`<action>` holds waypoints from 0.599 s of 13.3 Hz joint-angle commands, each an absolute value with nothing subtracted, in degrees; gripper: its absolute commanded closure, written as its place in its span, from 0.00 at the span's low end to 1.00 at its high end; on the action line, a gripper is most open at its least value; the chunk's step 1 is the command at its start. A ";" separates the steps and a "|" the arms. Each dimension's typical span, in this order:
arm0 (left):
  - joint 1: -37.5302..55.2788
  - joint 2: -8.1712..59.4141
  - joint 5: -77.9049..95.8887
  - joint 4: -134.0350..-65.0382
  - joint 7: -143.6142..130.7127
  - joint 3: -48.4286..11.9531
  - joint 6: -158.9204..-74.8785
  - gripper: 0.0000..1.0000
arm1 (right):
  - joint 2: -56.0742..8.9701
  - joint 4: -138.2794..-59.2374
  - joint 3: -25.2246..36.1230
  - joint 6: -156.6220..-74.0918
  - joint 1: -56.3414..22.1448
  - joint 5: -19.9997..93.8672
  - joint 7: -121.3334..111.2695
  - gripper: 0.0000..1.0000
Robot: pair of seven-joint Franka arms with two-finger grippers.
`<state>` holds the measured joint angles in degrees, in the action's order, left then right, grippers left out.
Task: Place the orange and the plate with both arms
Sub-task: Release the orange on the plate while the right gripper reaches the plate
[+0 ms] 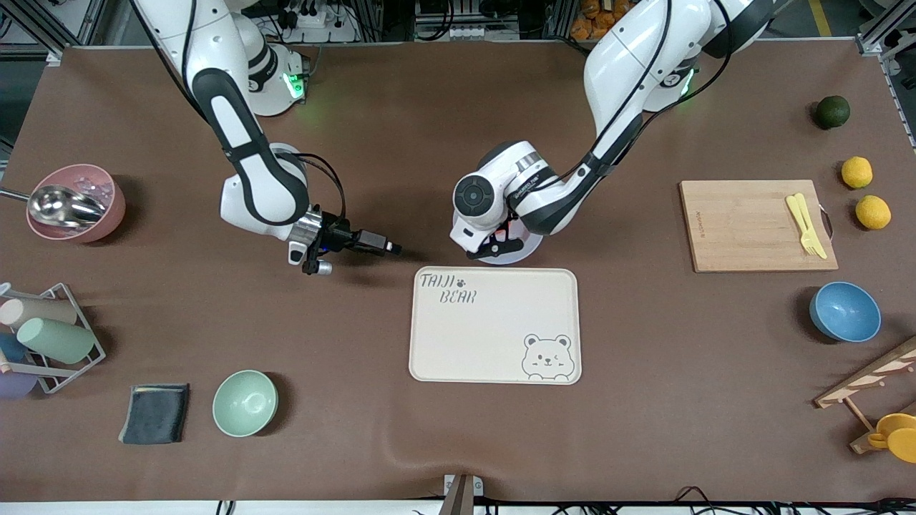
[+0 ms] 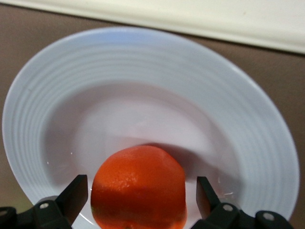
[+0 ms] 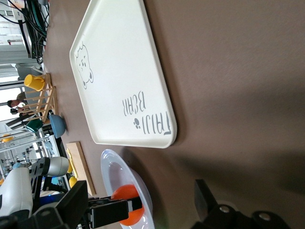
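The orange (image 2: 138, 186) rests in the shallow centre of the pale plate (image 2: 143, 62). My left gripper (image 2: 141, 193) is open around it, with a gap between the fruit and each finger. In the front view the left hand (image 1: 501, 247) covers most of the plate (image 1: 531, 249), which lies just beyond the bear tray's edge, farther from the front camera; the orange is hidden there. My right gripper (image 1: 392, 249) hangs open and empty beside the plate, toward the right arm's end. In its wrist view I see the plate (image 3: 112, 174) and the orange (image 3: 125, 193).
The cream bear tray (image 1: 494, 325) lies nearer the front camera than the plate. A wooden board (image 1: 751, 225), two lemons (image 1: 857, 172), a dark green fruit (image 1: 832, 111) and a blue bowl (image 1: 844, 311) sit toward the left arm's end. A green bowl (image 1: 245, 403), pink bowl (image 1: 79, 202) and cup rack (image 1: 46, 336) sit toward the right arm's end.
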<state>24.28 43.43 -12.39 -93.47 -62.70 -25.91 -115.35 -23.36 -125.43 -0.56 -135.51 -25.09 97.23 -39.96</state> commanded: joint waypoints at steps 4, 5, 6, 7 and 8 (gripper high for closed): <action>17.15 29.11 -8.00 -92.72 -63.02 -26.54 -109.61 0.00 | -23.20 -125.51 -0.18 -139.73 -31.11 103.97 -40.96 0.04; 15.83 28.05 -8.00 -92.72 -62.84 -26.46 -108.99 0.00 | -23.20 -125.59 -0.18 -139.92 -31.55 103.97 -41.04 0.04; 13.73 27.25 -8.17 -92.72 -62.32 -26.46 -108.90 0.00 | -23.38 -125.60 -0.18 -139.92 -31.99 103.97 -41.04 0.06; 10.75 26.72 -8.35 -92.72 -60.05 -26.72 -108.90 0.00 | -23.81 -125.60 -0.18 -140.10 -32.69 104.58 -41.13 0.09; 8.46 25.59 -8.18 -92.81 -56.72 -26.63 -108.81 0.00 | -24.08 -125.51 -0.18 -140.10 -33.91 107.20 -41.39 0.12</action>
